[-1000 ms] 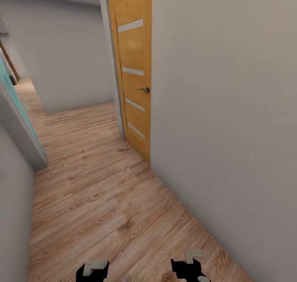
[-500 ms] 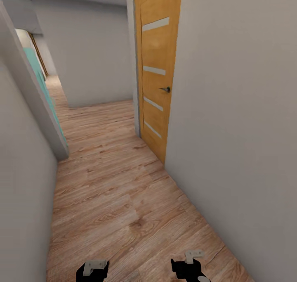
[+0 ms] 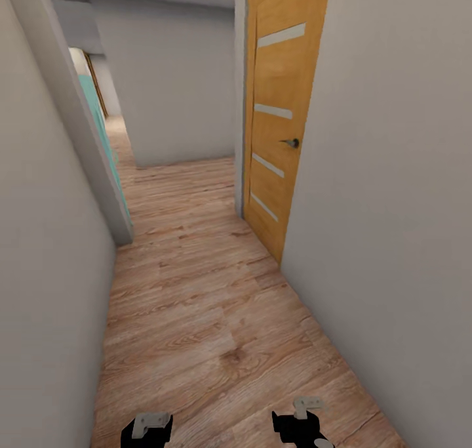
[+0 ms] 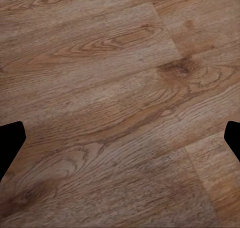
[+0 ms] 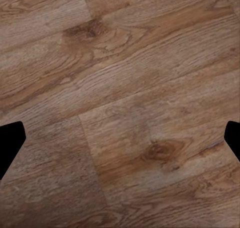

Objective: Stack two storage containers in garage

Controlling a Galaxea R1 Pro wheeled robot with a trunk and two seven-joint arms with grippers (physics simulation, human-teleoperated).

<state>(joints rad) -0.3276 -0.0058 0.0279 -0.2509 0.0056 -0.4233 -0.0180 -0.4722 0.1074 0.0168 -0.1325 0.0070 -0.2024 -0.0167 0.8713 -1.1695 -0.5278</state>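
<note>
The two storage containers are out of view. I am in a narrow hallway with a light wood-plank floor (image 3: pixel 196 304). My left gripper (image 3: pixel 148 428) and right gripper (image 3: pixel 303 423) hang low at the bottom of the head view, above the planks. In the left wrist view the black fingertips (image 4: pixel 11 140) stand far apart at the picture's edges with bare wood between them. The right wrist view has the same look, its fingertips (image 5: pixel 10 143) wide apart over the floor. Both grippers are open and hold nothing.
A pale wall (image 3: pixel 393 205) runs close on my right, with an orange wooden door (image 3: pixel 278 120) set in it ahead. Another pale wall (image 3: pixel 46 238) stands close on my left, and past its corner is a teal surface (image 3: pixel 105 133). The corridor continues ahead to a grey wall (image 3: pixel 177 87).
The whole head view has shifted: the camera moved, so the door and walls now sit further right in the picture and the left wall looms larger. The grippers hold the same pose.
</note>
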